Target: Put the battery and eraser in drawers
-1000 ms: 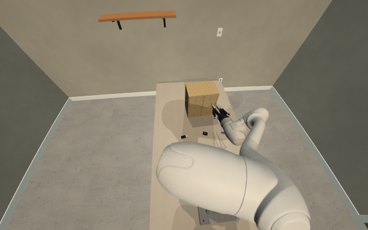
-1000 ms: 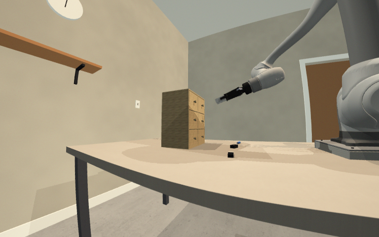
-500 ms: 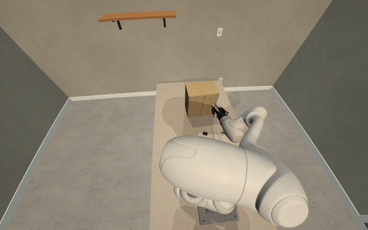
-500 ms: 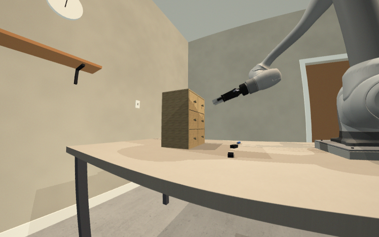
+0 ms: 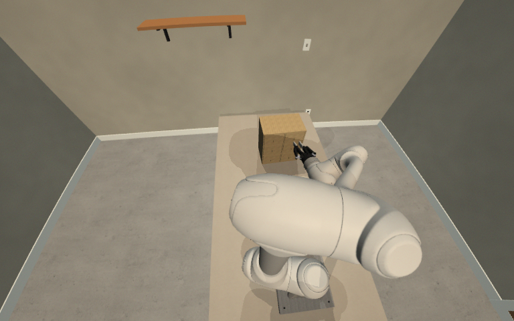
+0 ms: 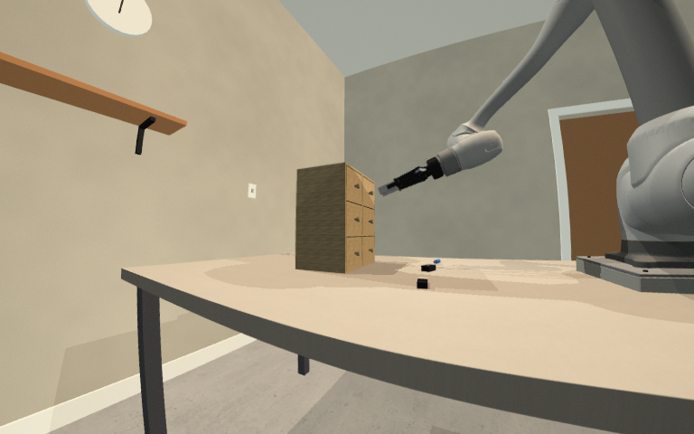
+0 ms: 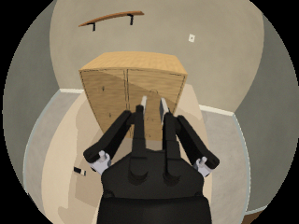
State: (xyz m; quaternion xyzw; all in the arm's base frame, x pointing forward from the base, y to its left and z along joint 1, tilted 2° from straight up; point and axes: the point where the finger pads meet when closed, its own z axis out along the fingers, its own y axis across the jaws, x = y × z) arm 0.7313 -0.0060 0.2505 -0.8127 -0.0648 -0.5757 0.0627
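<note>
The chest (image 5: 282,124) (image 6: 321,220) (image 7: 133,62) stands upright, and its six drawers look pushed in. My gripper (image 5: 297,143) (image 6: 381,191) (image 7: 153,102) is partly open, with a narrow empty gap between its fingers. It points slightly down, a little in front of the right top drawer (image 6: 368,184), near handle height. A small blue cylinder (image 6: 436,261), apparently the AA battery, lies on the table. A small black block with a white end (image 6: 422,283) (image 7: 79,171) looks like the eraser. The arm hides both in the top view.
Another small black object (image 6: 428,268) lies on the table (image 6: 286,301) between the blue cylinder and the black-and-white block. The wall shelf (image 5: 194,21) (image 6: 71,89) (image 7: 112,18) is above and behind the chest. A wall is close behind the chest.
</note>
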